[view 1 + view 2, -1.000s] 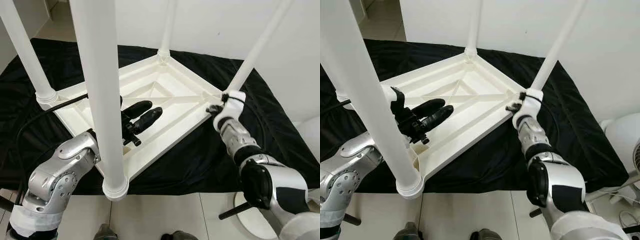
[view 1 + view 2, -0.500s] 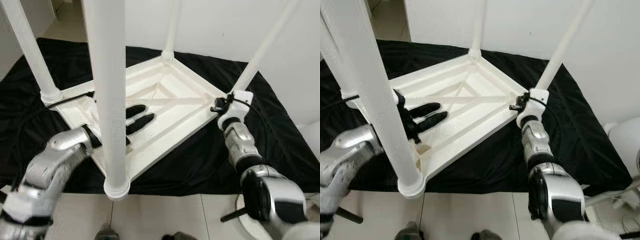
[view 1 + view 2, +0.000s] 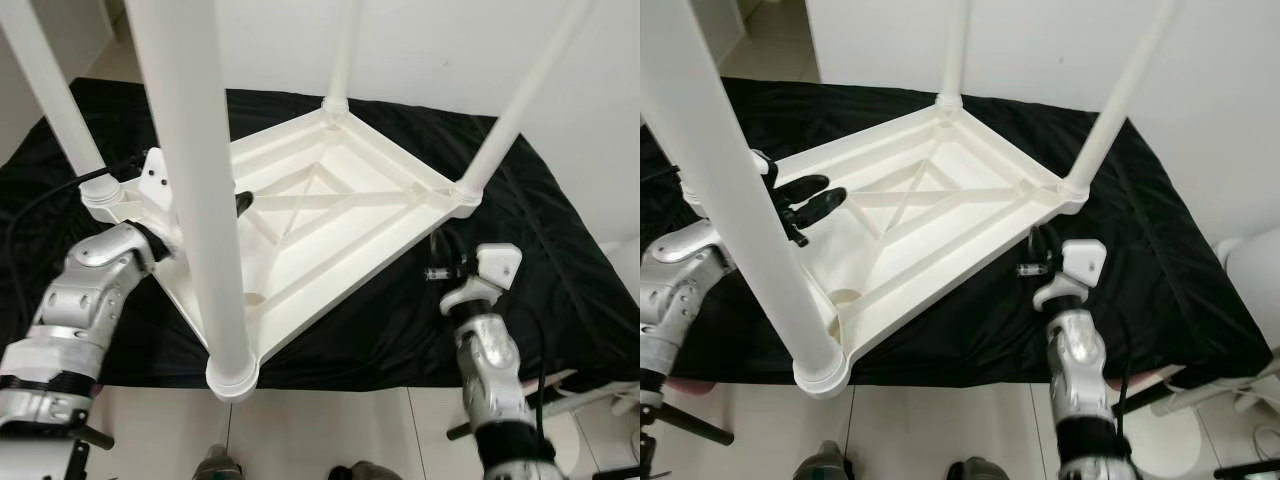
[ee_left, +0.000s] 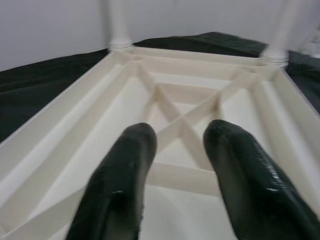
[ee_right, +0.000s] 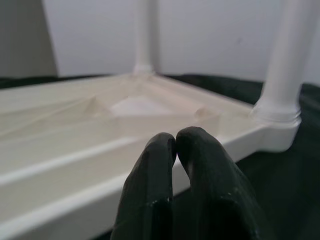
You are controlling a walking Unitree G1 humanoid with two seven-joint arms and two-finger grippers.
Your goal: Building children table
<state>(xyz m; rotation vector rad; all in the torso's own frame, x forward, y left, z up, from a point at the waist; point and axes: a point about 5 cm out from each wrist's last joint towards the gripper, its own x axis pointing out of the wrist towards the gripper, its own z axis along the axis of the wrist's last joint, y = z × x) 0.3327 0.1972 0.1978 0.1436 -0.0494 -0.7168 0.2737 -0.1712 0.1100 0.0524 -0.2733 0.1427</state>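
Right gripper (image 3: 1032, 262) is off the table now: 1 s ago it sat at the base of the right-hand leg, at the corner w/ the socket; now it hangs just clear of that corner, over the black cloth (image 3: 540, 240), fingers pressed together, holding nothing. Left gripper (image 3: 810, 198) has pulled back too, from mid-frame toward the left edge of the upturned table (image 3: 330, 215); fingers apart, empty, hovering over the ribbed underside.

Table lies top-down on the cloth, underside up, roughly centred, one corner pointing at the robot. All 4 legs stand upright in their corner sockets: near leg (image 3: 195, 190), left leg (image 3: 55, 105), far leg (image 3: 343, 55), right leg (image 3: 520, 95).

Reading: both arms letting go w/ the legs staying up suggests the right leg is seated & the fitting step is about done. Can't tell from here if each leg is fully tight. Likely what's left: check the joints, then turn the table onto its feet.
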